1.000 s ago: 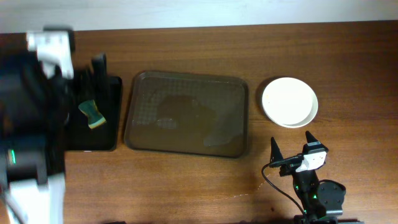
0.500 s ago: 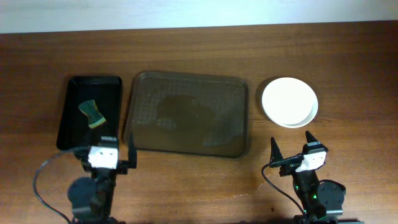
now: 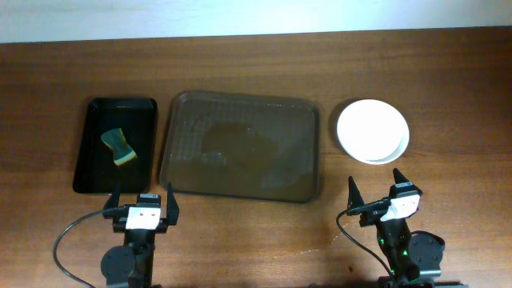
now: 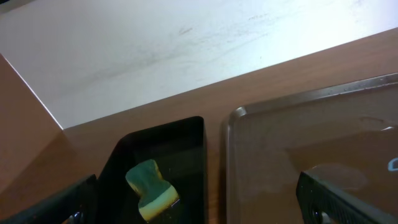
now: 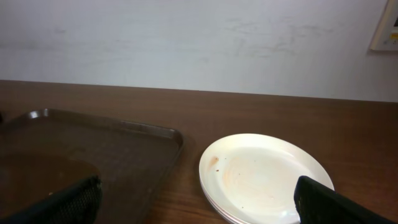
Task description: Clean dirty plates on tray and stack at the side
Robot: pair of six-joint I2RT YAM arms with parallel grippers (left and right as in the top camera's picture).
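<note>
The white plates (image 3: 372,131) sit stacked on the table right of the brown tray (image 3: 240,146); the right wrist view shows the top plate (image 5: 264,178) with faint brown streaks and specks. The tray holds no plates, only a wet patch; it also shows in the left wrist view (image 4: 323,155) and the right wrist view (image 5: 81,155). My left gripper (image 3: 144,206) is open and empty at the table's front, just before the tray's front left corner. My right gripper (image 3: 376,194) is open and empty in front of the plates.
A narrow black tray (image 3: 116,145) left of the brown tray holds a green and yellow sponge (image 3: 118,146), also in the left wrist view (image 4: 151,188). A wall runs behind the table's far edge.
The left arm has swung down from the far left and settled at the table's front with its gripper open. The right arm, plates and sponge have not moved.
</note>
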